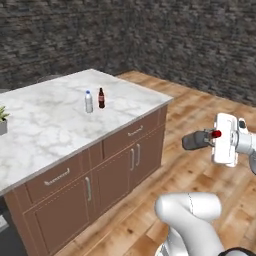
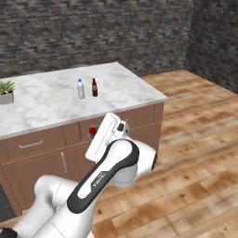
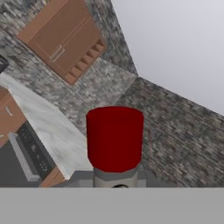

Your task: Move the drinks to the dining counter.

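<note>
Currently, left base view: my gripper sits at right of frame, out over the wooden floor, clamped on the grey bottle; its red cap shows against my white hand, the fingers hard to separate from the bottle. On the dining counter, upper left, stand the clear bottle and the cola bottle, just beside each other.

Right base view: my forearm hides most of the grey bottle; a bit of red cap peeks out at centre.

Hand view: the red cap fills the lower centre; the bottle body is cut off below.
</note>
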Available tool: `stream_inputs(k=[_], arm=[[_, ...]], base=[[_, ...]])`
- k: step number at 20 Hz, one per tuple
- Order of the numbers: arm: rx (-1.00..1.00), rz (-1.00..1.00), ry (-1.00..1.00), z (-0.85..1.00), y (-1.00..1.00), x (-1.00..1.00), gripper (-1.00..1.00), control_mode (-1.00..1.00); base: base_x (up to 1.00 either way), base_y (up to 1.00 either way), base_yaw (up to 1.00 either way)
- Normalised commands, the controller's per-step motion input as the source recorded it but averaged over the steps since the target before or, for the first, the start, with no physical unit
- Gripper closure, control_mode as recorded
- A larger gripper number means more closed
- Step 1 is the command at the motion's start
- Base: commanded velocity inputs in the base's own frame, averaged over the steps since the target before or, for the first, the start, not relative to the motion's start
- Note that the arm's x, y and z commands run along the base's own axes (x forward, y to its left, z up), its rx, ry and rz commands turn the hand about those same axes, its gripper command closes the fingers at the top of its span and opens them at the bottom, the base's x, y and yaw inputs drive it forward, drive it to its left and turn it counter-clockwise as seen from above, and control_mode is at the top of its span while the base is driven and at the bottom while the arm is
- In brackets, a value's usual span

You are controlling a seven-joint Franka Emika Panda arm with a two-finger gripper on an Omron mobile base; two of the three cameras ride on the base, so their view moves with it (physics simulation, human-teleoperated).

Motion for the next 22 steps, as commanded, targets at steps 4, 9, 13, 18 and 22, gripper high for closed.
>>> stream_inputs(k=[4, 9, 13, 18, 22], arm=[[0.0, 0.0, 0.0, 0.0, 0.0, 0.0, 1.0, 1.0], [0.0, 0.0, 0.0, 0.0, 0.0, 0.0, 1.0, 1.0], [0.0, 0.0, 0.0, 0.0, 0.0, 0.0, 1.0, 1.0], [0.0, 0.0, 0.0, 0.0, 0.0, 0.0, 1.0, 1.0], [0.0, 0.0, 0.0, 0.0, 0.0, 0.0, 1.0, 1.0]], base=[[0.53, -0.67, 0.18], [0.59, -0.57, 0.14], [0.59, -0.09, 0.14], [0.5, 0.21, 0.2], [0.61, 0.3, 0.27]])
